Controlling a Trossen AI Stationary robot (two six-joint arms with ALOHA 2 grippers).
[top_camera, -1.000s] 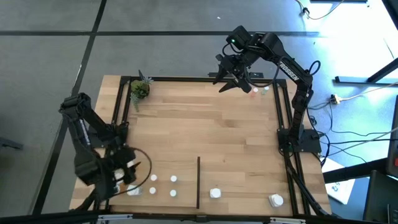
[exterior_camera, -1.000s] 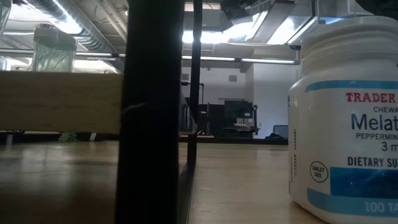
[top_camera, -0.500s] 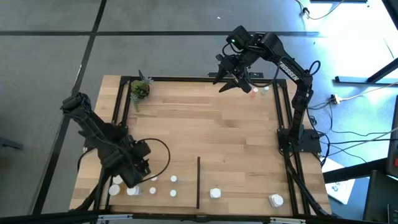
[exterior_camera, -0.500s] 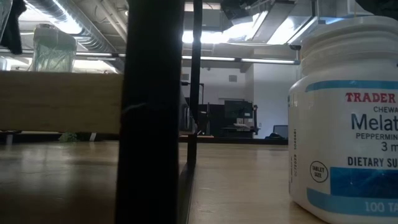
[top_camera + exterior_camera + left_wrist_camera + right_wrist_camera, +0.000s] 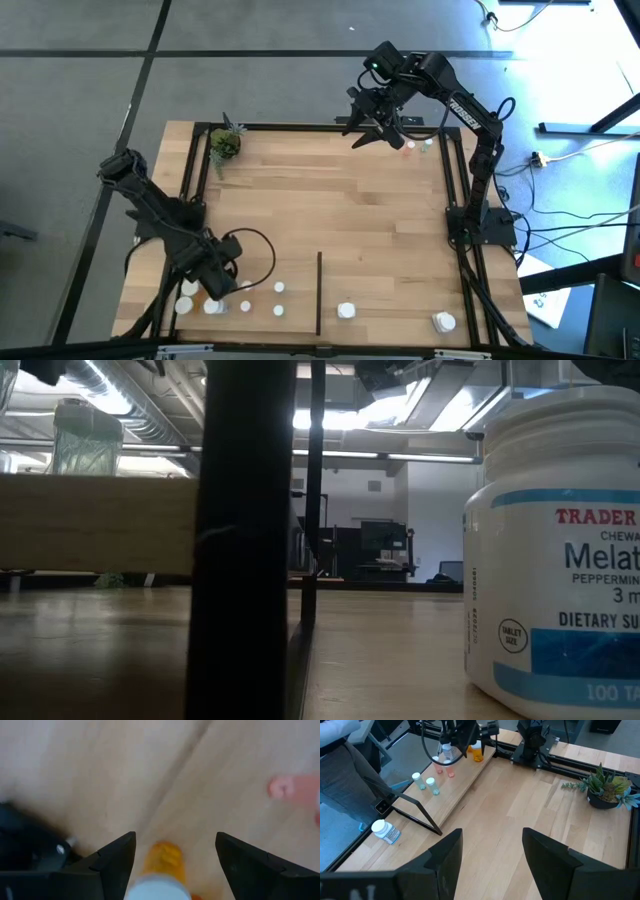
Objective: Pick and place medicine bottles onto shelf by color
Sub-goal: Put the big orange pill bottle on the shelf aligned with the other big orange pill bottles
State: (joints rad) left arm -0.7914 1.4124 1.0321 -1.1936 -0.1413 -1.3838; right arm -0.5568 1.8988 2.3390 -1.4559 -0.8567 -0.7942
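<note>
An orange medicine bottle (image 5: pixel 162 859) with a white cap stands on the light-wood shelf (image 5: pixel 360 210) near its left near corner. My left gripper (image 5: pixel 175 852) points down over it, open, one finger on each side of the bottle; I see no touch. Other small white-capped bottles (image 5: pixel 262 298) stand in a loose group just right of it, left of the black divider strip (image 5: pixel 318 290). Two more bottles (image 5: pixel 345 311) (image 5: pixel 443 322) stand right of the strip. My right gripper (image 5: pixel 492 860) hangs open and empty above the far edge (image 5: pixel 380 128).
A small green potted plant (image 5: pixel 225 145) sits at the far left corner. Two tiny things (image 5: pixel 418 146) lie at the far right corner. Black rails (image 5: pixel 195 180) edge the board. In the low view a large white bottle (image 5: pixel 560 560) and a black post (image 5: pixel 245 540) stand close.
My left gripper has come down and tipped to point straight down over the orange bottle. Its fingers have stayed open. My right arm has kept still.
</note>
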